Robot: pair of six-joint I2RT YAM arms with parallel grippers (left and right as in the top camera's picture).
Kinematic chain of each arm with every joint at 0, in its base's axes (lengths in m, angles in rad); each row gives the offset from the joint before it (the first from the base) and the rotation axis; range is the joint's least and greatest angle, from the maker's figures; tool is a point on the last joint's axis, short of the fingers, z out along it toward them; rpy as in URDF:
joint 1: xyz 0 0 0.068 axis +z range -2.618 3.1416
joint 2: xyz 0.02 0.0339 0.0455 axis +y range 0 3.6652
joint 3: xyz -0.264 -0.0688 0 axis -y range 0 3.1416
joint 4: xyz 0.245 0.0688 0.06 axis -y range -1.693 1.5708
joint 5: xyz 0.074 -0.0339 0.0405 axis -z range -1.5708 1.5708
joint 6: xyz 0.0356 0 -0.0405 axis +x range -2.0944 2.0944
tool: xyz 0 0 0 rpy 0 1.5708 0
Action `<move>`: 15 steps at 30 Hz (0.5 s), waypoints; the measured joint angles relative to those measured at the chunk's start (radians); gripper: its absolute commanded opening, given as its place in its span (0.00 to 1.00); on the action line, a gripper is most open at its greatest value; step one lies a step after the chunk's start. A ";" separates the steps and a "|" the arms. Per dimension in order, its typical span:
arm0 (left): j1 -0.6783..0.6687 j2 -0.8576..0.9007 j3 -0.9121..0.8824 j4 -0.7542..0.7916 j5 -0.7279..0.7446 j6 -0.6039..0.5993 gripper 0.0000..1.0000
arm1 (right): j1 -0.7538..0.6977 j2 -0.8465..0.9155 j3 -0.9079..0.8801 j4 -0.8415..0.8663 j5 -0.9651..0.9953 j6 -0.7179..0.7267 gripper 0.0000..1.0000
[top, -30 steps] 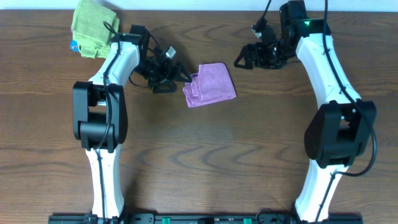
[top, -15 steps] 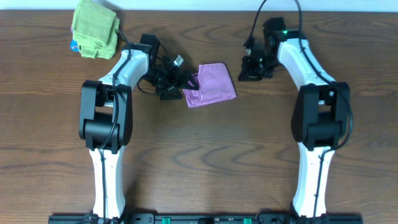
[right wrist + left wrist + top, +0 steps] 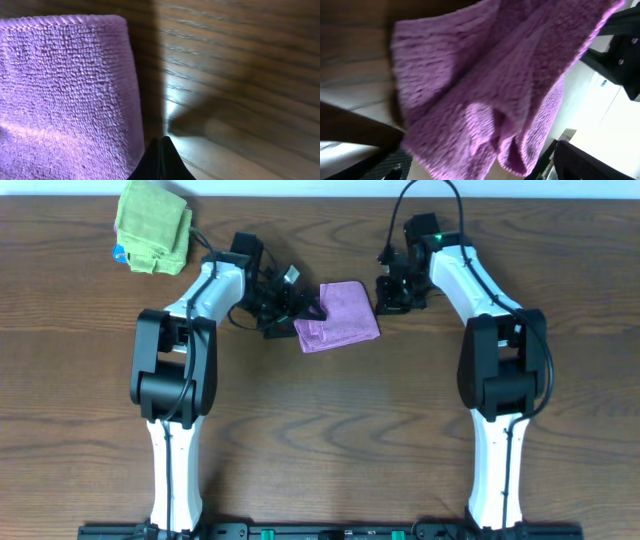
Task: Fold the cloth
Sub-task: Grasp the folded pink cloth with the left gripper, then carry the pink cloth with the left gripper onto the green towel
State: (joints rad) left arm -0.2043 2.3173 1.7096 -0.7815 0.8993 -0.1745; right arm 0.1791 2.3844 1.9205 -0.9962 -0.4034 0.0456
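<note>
No readable text; blue speck (image 3: 603,83) (maybe sticker) too blurred.

In my left wrist view the purple cloth (image 3: 485,90) is blurring and running off the top edge. How the jaws of my left gripper (image 3: 303,307) are standing is staying hidden. My right wrist view is cropping the cloth at left and bottom, and only the pressed-together tips of my right gripper (image 3: 161,159) are showing. The green cloth (image 3: 152,220) is covering most of a blue thing (image 3: 117,252).
</note>
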 measured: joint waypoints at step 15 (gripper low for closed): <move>-0.040 -0.010 0.000 0.010 -0.060 -0.055 0.82 | 0.072 0.000 0.000 0.029 0.022 0.000 0.01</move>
State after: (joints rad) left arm -0.2443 2.3074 1.7096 -0.7715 0.8391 -0.2295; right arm 0.2516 2.3844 1.9205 -0.9668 -0.3817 0.0456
